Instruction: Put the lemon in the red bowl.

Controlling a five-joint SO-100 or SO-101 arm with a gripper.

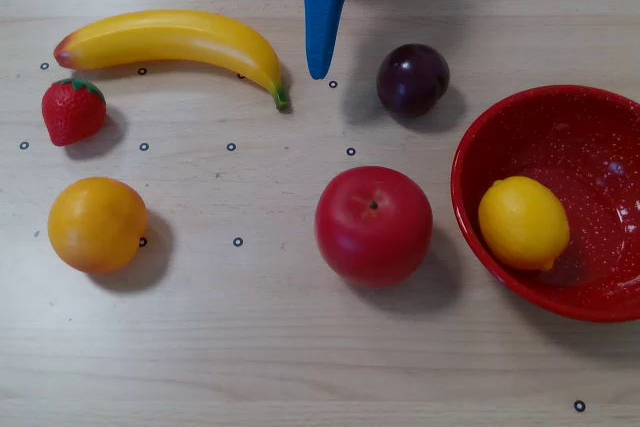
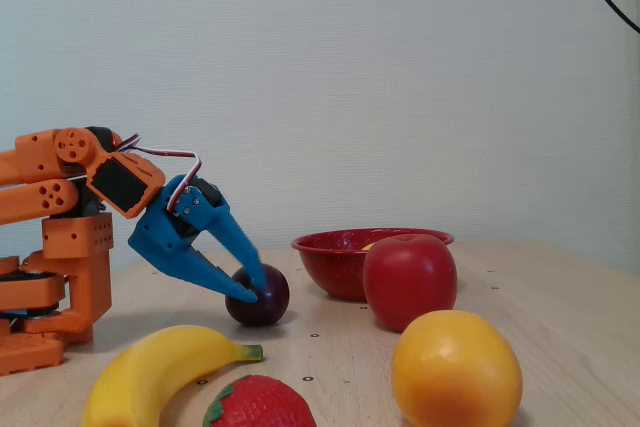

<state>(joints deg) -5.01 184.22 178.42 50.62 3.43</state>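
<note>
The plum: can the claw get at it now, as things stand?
Probably yes. The claw hangs empty near the table, just left of the plum in the overhead view, with bare table between them. The banana lies on its other side.

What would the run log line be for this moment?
lemon: in bowl | claw: empty, clear of bowl, near banana and plum | task: placement looks done
</note>
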